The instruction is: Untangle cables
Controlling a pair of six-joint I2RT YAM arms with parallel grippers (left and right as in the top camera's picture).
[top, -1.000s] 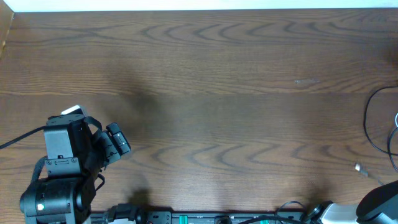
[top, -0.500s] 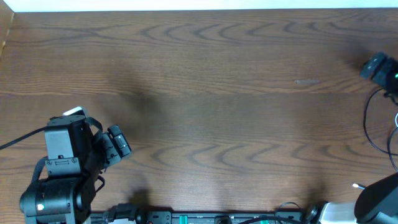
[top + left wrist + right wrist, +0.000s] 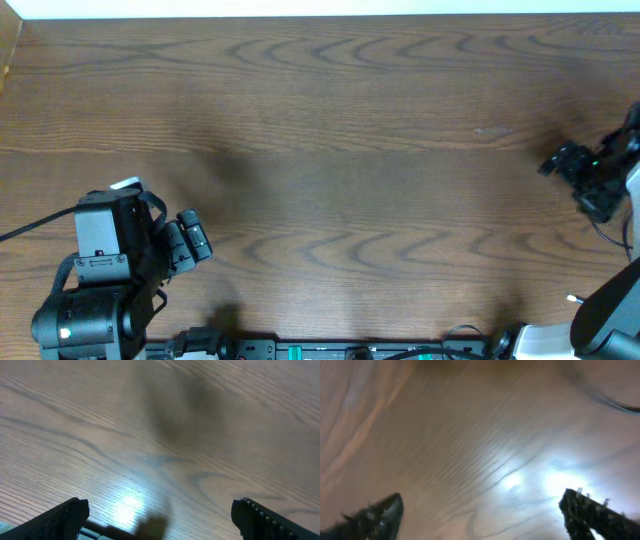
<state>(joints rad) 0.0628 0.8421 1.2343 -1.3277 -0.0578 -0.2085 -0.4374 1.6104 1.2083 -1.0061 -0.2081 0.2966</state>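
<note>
Only bits of the cables show. A thin black strand (image 3: 606, 236) curves along the table's right edge under my right arm, and a small pale plug end (image 3: 573, 298) lies near the front right. A blurred dark strand (image 3: 615, 404) crosses the top right of the right wrist view. My right gripper (image 3: 553, 163) is open and empty and hovers over the table at the right edge, just above that strand; its fingers (image 3: 480, 507) frame bare wood. My left gripper (image 3: 192, 241) is open and empty at the front left, over bare wood (image 3: 160, 510).
The brown wooden table (image 3: 330, 150) fills the view. A raised edge runs along the far side (image 3: 320, 16). The left arm's base and its thick black cable (image 3: 30, 228) sit at the front left. Hardware lines the front edge (image 3: 300, 350).
My right gripper has come in from the far right edge and moved toward the front and left, now covering the black strand's loop. The left arm has hardly shifted.
</note>
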